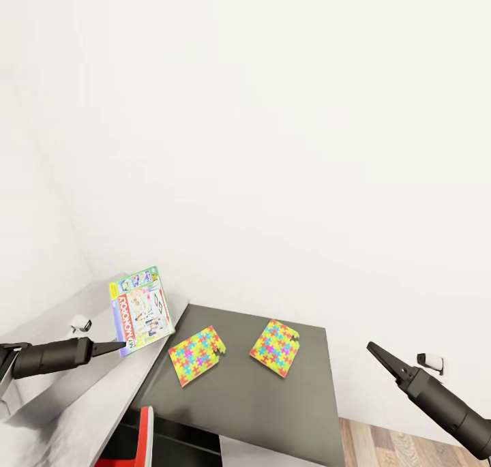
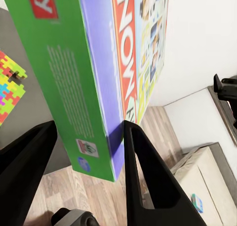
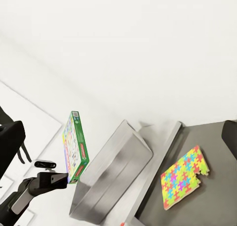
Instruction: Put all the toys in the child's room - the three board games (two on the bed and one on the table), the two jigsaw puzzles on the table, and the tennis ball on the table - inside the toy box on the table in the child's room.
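The left tool (image 1: 112, 348) pinches a board game (image 1: 141, 310) by its lower edge, holding it upright above the toy box (image 3: 116, 174), its long axis near vertical and its printed face turned toward the head camera. The box is flat and rectangular, with a green side, a purple edge and red MONOPOLY lettering running along its length. In the left wrist view the two fingers (image 2: 143, 171) bracket its corner. The light grey toy box sits at the left end of the tabletop (image 1: 286, 405). Two jigsaw puzzles (image 1: 197, 354) (image 1: 275, 348) lie flat on the dark grey top, side by side and apart, each turned diagonally. The right tool (image 1: 382, 358) hangs beyond the tabletop's right edge, its fingers spread apart.
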Tool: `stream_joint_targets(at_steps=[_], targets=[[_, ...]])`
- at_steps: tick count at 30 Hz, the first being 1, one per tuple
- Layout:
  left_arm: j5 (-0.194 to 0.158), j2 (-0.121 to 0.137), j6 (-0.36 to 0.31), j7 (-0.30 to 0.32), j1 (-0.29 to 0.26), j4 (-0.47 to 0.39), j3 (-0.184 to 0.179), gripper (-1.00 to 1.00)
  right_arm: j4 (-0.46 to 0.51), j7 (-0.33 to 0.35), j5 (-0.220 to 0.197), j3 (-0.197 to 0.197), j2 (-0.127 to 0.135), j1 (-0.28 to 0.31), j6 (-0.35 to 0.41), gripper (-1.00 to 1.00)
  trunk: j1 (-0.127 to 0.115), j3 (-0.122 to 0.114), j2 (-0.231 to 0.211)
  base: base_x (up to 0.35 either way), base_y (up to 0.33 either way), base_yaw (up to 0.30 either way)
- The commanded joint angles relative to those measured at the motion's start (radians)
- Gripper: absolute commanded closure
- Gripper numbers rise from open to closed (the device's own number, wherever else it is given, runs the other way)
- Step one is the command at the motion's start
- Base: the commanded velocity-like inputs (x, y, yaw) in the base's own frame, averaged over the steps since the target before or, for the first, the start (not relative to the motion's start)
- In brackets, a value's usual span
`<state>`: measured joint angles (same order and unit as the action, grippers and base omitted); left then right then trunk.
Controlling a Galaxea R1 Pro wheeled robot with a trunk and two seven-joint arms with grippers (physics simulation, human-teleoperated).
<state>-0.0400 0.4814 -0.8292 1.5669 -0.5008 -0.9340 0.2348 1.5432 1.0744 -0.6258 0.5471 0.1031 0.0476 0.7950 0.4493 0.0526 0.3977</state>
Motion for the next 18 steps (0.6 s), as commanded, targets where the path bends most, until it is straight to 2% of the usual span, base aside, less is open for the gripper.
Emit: stream_joint_targets(at_steps=[1, 18], targets=[[0.0, 0.0, -0.01, 0.004, -0.001, 0.0, 0.0, 1.0, 0.0, 0.001, -0.003, 0.001, 0.0, 0.001, 0.006, -1.0, 0.001, 0.002, 0.002, 0.004, 0.002, 0.0], [0.0, 0.0, -0.01, 0.004, -0.001, 0.0, 0.0, 1.0, 0.0, 0.001, -0.003, 0.001, 0.002, 0.001, 0.007, -1.0, 0.001, 0.002, 0.002, 0.001, 0.0, 0.0]])
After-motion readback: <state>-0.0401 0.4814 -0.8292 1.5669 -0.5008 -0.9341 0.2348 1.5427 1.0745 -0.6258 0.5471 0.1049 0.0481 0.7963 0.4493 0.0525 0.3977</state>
